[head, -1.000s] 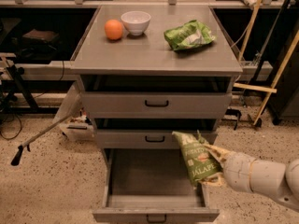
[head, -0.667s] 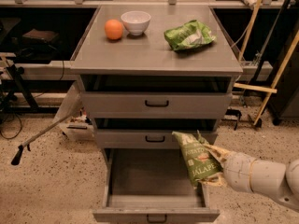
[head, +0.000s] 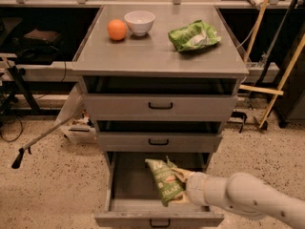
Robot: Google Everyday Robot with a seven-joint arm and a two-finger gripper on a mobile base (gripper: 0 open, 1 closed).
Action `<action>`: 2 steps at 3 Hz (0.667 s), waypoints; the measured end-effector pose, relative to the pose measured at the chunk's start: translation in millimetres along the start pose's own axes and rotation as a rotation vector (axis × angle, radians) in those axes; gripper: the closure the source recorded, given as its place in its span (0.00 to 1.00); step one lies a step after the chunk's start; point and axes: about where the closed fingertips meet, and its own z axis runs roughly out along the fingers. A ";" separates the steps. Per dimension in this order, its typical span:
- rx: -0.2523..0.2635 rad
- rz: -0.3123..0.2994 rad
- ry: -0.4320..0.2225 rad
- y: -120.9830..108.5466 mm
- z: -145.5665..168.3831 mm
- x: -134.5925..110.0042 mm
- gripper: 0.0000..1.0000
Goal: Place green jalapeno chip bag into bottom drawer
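The green jalapeno chip bag [head: 165,181] is olive-green with pale lettering and hangs upright over the inside of the bottom drawer [head: 131,182]. That drawer is pulled open, its front panel and black handle at the lower edge of the view. My gripper [head: 183,185] reaches in from the right at the end of a pale arm and is shut on the bag's right side. The bag's lower end sits low over the drawer's right half; I cannot tell if it touches the drawer floor.
The two shallower drawers, top [head: 160,106] and middle [head: 158,141], are pushed in. On the cabinet top are an orange [head: 116,29], a white bowl [head: 139,22] and a bright green bag [head: 194,35]. Wooden poles [head: 279,82] lean at the right; a stick [head: 43,137] lies at the left.
My gripper has carried the chip bag to the left and lower, from the drawer's right edge to over its inside.
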 end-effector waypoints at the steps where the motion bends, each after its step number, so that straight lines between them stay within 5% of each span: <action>1: -0.061 0.019 0.024 41.5 78.8 24.9 1.00; 2: -0.047 0.104 0.130 43.7 132.1 69.7 1.00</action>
